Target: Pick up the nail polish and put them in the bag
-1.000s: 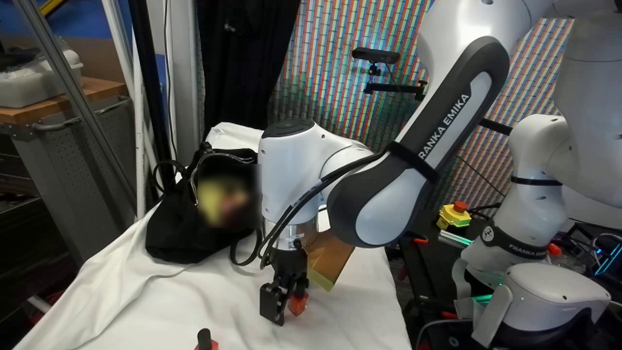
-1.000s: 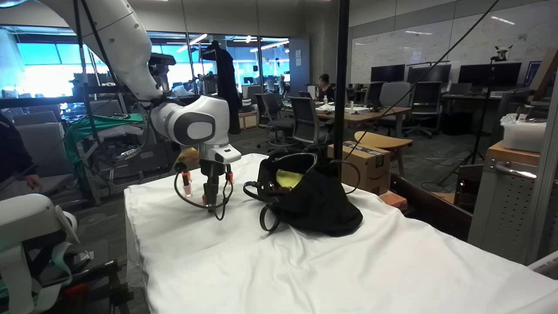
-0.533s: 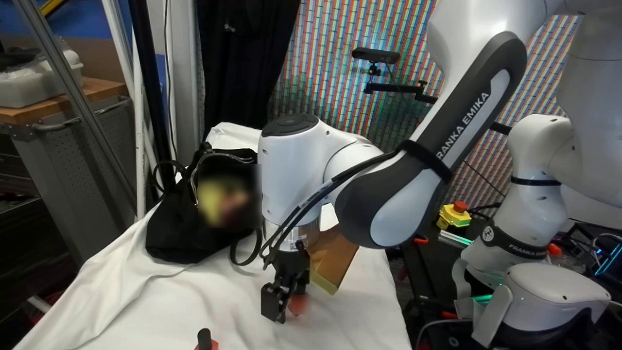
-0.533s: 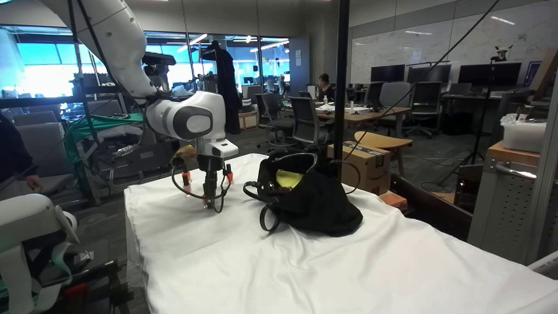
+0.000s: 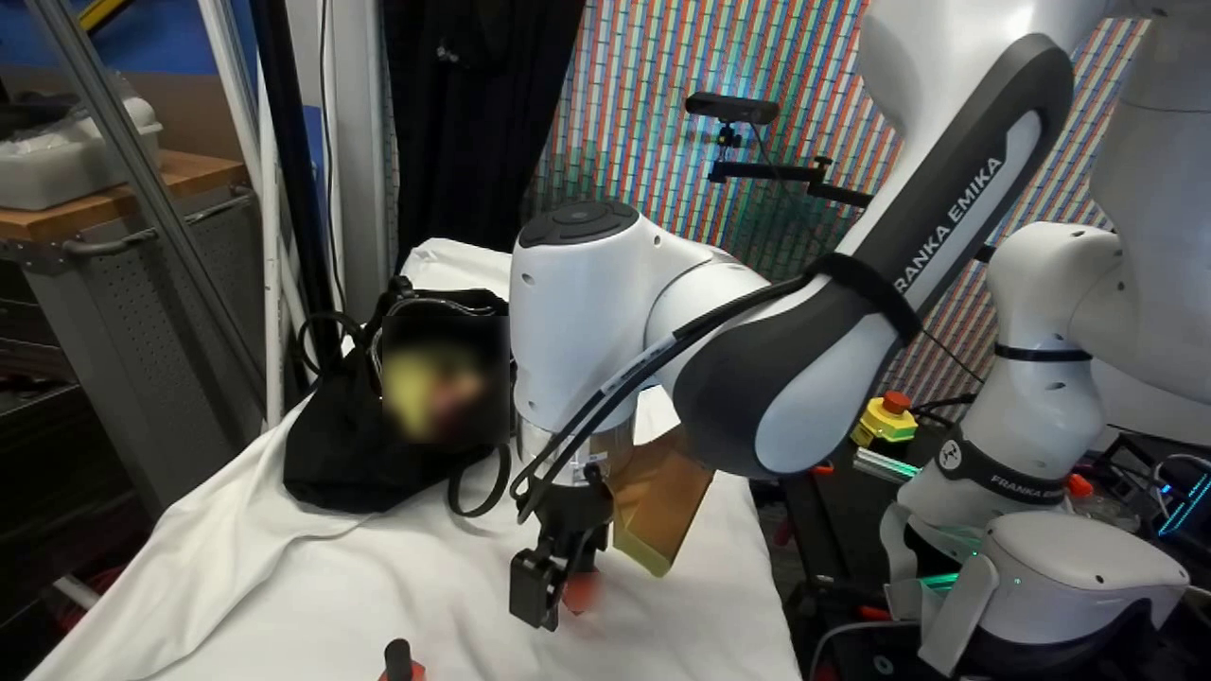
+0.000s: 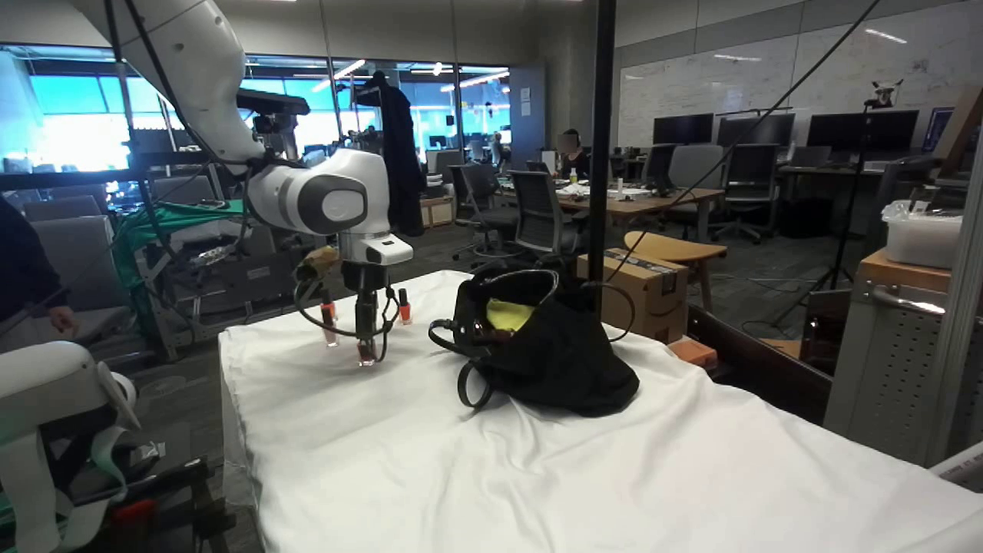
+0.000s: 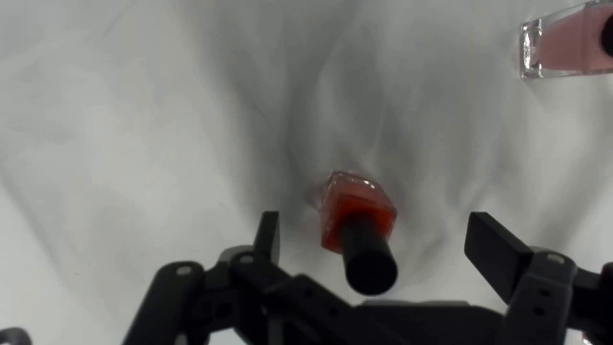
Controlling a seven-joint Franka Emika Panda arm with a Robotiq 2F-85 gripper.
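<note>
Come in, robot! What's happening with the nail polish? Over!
Fingers open. Red nail polish upright, between them in the wrist view, ungripped. Pinkish bottle off to one side, likely not in the way.

bright windows (image 6: 65,107), wide whiteboard (image 6: 691,92), office chairs (image 6: 535,203), wooden table (image 6: 637,201), gray floor (image 6: 436,253), black hanging cloth (image 5: 473,142)

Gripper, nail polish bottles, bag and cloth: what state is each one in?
Middle nail polish bottle: standing, cap on, between the jaws.
Gripper: open, not touching that bottle.
Left bottle in an exterior view: standing, cap on.
Right bottle in an exterior view: standing, cap on.
Bag: slumped, mouth open, yellow showing inside.
White cloth: spread out, wrinkled.
</note>
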